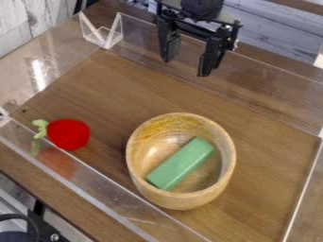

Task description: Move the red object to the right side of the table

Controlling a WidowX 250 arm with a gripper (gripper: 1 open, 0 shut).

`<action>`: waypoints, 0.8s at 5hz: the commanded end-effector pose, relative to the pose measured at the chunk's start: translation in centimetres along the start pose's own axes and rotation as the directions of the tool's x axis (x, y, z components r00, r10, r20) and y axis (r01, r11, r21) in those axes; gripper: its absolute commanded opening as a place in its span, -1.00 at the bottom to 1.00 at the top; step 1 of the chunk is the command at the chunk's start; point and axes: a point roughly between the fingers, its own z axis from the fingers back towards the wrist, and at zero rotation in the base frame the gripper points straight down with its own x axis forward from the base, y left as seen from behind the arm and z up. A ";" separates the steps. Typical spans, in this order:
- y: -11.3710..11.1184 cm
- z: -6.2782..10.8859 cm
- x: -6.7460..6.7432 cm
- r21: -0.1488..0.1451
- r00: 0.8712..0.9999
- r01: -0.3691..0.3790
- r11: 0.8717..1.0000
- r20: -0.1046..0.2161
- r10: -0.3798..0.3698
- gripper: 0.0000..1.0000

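Near the left end of the near edge of the table (120,97), as the camera sees it, the red object (68,134) sits on bare wood, its leafy green stem (40,128) pointing toward the left edge and the low clear wall (89,175) close in front. To its right, nearer the middle of that same edge, a round wooden bowl (138,156) stands apart from it, a green block (180,163) lying inside. At the far edge, the black gripper (187,55) hangs above the wood with its jaws spread and nothing between them.

The step in hand, as we judge it, is the reach for the fruit. We do best to travel high over the open wood, line up above the round red body, and only then go straight down. We want the fingers to pass either side of the body rather than pinch the leaves, which may bend or slip. We turn them so that neither scrapes the near wall or clips the bowl's rim. A round toy may roll, so we center before closing, and close gently. Once it is held, we lift well above the rim before crossing toward the right edge.
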 end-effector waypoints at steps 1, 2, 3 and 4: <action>0.7 -1.0 -0.2 0.004 0.998 0.051 0.999 -0.036 -0.051 1.00; 3.0 -2.0 -2.4 0.021 0.954 0.296 0.955 -0.061 -0.294 1.00; 6.8 -2.6 -4.7 0.037 0.851 0.522 0.852 -0.083 -0.518 1.00; 9.3 -3.3 -6.8 0.053 0.756 0.653 0.755 -0.098 -0.647 1.00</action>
